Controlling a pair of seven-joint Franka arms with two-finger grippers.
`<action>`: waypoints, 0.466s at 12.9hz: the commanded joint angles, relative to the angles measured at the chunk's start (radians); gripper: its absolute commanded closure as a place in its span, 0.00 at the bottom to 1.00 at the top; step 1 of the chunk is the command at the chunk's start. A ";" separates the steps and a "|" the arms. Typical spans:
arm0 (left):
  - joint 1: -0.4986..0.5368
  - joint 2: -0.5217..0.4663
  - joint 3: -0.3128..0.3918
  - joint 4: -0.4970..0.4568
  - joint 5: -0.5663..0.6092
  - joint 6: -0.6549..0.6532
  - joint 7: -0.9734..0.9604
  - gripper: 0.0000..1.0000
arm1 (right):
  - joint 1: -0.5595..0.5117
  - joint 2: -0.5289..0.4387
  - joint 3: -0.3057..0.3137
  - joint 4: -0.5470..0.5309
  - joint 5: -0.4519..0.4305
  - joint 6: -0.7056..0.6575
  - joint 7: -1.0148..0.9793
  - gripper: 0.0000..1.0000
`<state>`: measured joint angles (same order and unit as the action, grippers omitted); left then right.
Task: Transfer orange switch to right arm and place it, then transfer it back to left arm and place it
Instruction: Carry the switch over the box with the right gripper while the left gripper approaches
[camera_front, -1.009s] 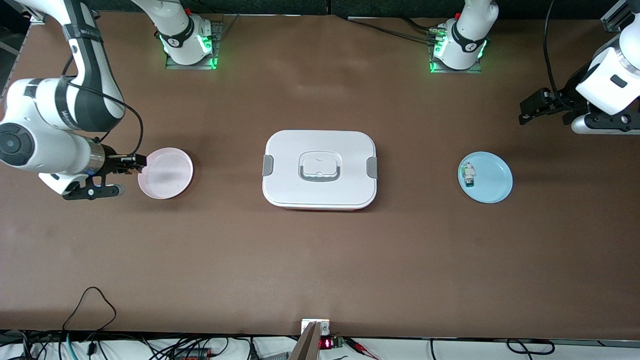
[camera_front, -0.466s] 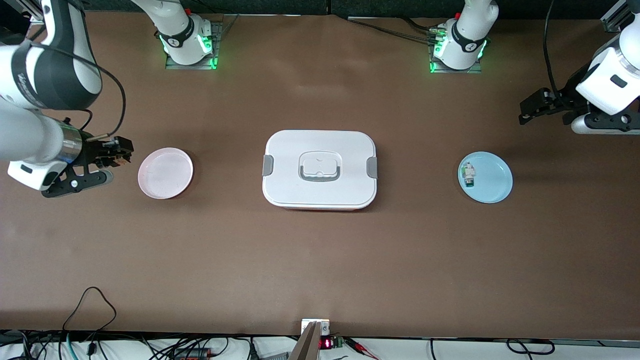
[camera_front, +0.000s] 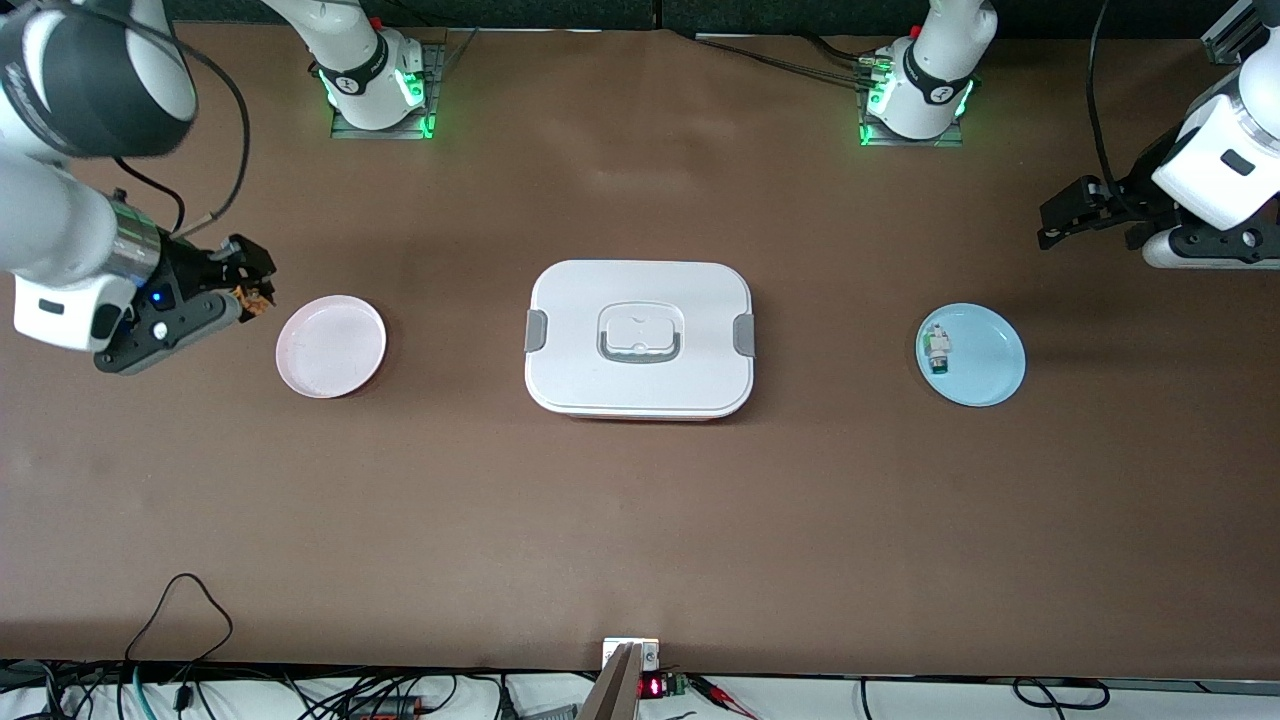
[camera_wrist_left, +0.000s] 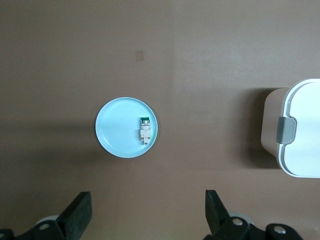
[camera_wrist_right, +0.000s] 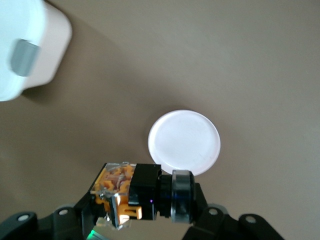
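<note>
My right gripper (camera_front: 250, 280) is shut on the orange switch (camera_front: 254, 298), a small black block with an orange part and a round black end (camera_wrist_right: 142, 192). The gripper hangs over bare table beside the pink plate (camera_front: 331, 346), toward the right arm's end. In the right wrist view the switch lies crosswise between the fingers (camera_wrist_right: 145, 212). The white box (camera_front: 640, 338) with grey clasps stands at the table's middle. My left gripper (camera_front: 1065, 215) waits open with nothing in it, above the table at the left arm's end; in its wrist view both fingertips (camera_wrist_left: 147, 212) stand wide apart.
A light blue plate (camera_front: 985, 365) lies between the box and the left arm's end, with a small white-and-green component (camera_front: 938, 349) on it. The left wrist view shows that plate (camera_wrist_left: 117, 127), the component (camera_wrist_left: 144, 130) and a corner of the box (camera_wrist_left: 302, 135). Cables run along the table's near edge.
My right gripper has risen from the pink plate's rim with the switch and drawn back toward the right arm's end of the table. The left arm has not moved.
</note>
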<state>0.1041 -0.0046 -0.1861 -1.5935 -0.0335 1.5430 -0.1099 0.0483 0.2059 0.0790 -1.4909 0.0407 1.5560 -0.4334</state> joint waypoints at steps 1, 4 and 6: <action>0.006 0.006 -0.001 0.023 -0.003 -0.021 0.027 0.00 | -0.007 -0.025 0.002 0.001 0.094 -0.010 -0.041 0.57; 0.006 0.006 -0.001 0.023 -0.003 -0.021 0.025 0.00 | 0.024 -0.037 0.005 -0.002 0.140 0.033 -0.135 0.57; 0.006 0.006 -0.001 0.023 -0.003 -0.021 0.024 0.00 | 0.038 -0.040 0.005 -0.008 0.203 0.065 -0.264 0.57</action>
<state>0.1042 -0.0046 -0.1859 -1.5935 -0.0335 1.5430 -0.1099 0.0722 0.1833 0.0866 -1.4906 0.1875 1.5974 -0.5979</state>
